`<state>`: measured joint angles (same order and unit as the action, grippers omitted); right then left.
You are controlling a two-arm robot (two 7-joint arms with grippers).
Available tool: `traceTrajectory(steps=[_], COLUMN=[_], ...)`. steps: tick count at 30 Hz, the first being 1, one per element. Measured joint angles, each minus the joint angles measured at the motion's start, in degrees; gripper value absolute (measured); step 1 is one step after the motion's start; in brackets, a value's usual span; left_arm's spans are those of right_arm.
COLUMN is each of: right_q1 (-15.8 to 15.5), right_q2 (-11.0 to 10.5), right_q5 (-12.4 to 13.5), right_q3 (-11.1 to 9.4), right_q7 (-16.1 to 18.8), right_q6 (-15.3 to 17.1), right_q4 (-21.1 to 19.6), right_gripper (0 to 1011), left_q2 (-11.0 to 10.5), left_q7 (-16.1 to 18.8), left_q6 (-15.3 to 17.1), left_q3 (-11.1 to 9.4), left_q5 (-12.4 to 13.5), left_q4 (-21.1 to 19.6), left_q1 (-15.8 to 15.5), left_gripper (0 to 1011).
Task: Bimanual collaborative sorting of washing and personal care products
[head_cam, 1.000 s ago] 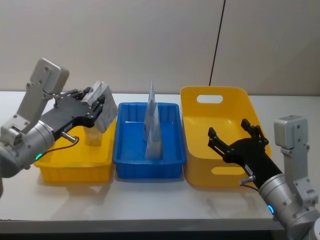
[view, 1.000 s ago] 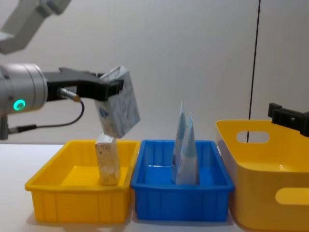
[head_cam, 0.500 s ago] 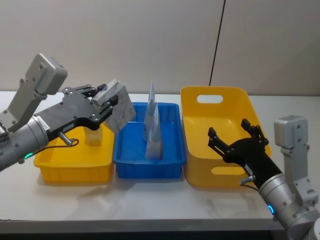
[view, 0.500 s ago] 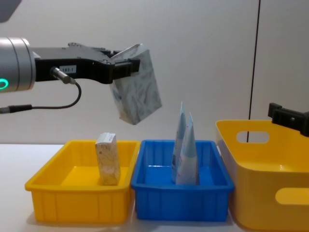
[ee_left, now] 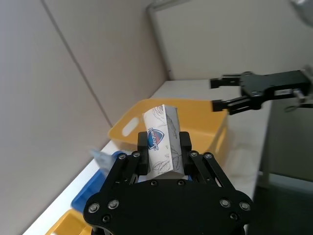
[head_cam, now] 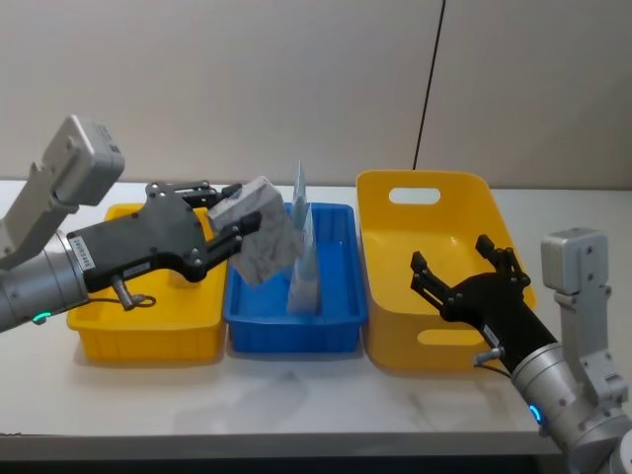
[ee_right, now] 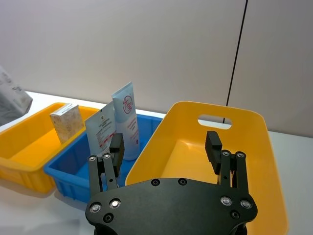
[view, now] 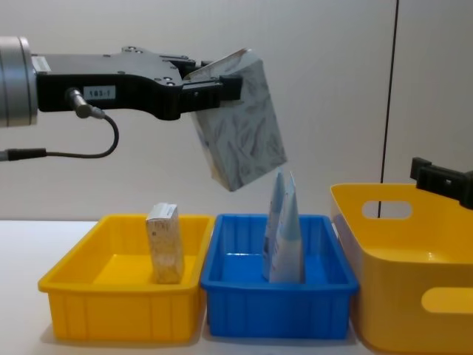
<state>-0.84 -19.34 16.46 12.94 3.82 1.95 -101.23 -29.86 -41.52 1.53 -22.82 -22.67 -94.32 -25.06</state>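
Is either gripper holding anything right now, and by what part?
Left gripper holds the leaf-print carton by its upper end, jaws on opposite faces, above the blue bin. Right gripper is open, empty.

both arms were matte silver-grey tubes with boxy pale grey wrist housings [head_cam: 75, 163]. the left pincer [head_cam: 243, 209] and right pincer [head_cam: 462, 263] were flat black, with jointed link fingers and bright silver screws [ee_left: 151, 183] across the palms. a thin black cable [view: 117, 135] looped beneath the left one, which bore a small white label [view: 98, 93]. a green light [head_cam: 39, 318] glowed on the left forearm, a blue light [head_cam: 534, 413] on the right.
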Motion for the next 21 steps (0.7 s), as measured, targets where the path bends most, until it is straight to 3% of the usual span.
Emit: traceTrajectory(steps=[21], right_q1=[0.0], right_q2=[0.0], right_q5=[0.0], right_q3=[0.0], right_q7=[0.0], right_q6=[0.0], right_q4=[0.0], right_gripper=[1002], left_q2=[-2.7], left_q7=[-18.2], left_q6=[-5.4], left_q3=[-3.3], left_q5=[-7.7], left_q4=[3.0], left_q1=[-4.3], left_gripper=[334])
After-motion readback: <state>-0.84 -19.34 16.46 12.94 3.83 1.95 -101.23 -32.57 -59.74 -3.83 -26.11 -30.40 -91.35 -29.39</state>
